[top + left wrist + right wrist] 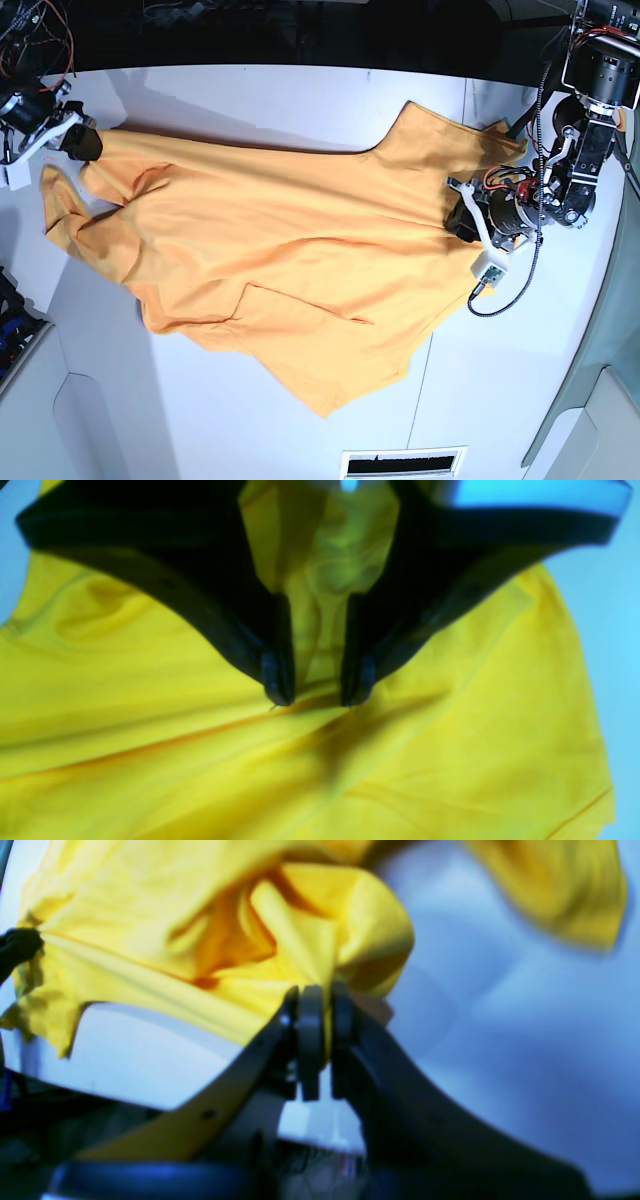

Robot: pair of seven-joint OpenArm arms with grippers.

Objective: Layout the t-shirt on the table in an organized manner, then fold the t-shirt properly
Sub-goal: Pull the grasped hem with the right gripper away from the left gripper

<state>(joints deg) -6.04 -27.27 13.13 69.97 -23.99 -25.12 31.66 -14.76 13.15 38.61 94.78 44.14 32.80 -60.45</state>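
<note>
The t-shirt (270, 240) is being stretched across the worktop (250, 100), apparently to flatten it for folding. Its one end is being pinched by the right tool (317, 1005), clamped narrow; its opposite end is beneath the left tool (317, 700), partly closed. No containers are being used.

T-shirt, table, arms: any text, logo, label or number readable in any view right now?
None readable.
t-shirt: plain orange cloth, no print or tag showing.
table: bare white, unmarked.
left gripper and right gripper: too blurred to show any marking.
</note>
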